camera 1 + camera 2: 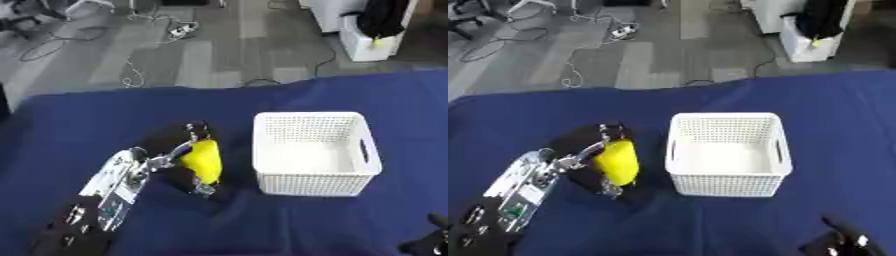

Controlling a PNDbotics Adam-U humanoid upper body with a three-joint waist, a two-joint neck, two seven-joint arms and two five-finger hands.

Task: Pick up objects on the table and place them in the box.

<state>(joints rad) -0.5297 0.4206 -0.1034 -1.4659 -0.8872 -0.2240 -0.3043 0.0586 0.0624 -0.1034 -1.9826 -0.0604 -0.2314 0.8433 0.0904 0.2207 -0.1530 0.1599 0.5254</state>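
Left hand [194,159] has its fingers curled round a yellow object [204,161], just left of the white basket [317,186] on the blue-covered desk [87,120]. Right hand [429,240] sits at lower right corner, finger state can't tell.

Even, diffuse overhead light is filling both views without glare. Mild blur is softening every edge. The white box [317,153] is reading brightest against the blue tablecloth [87,115], where soft shadows are pooling in its folds.
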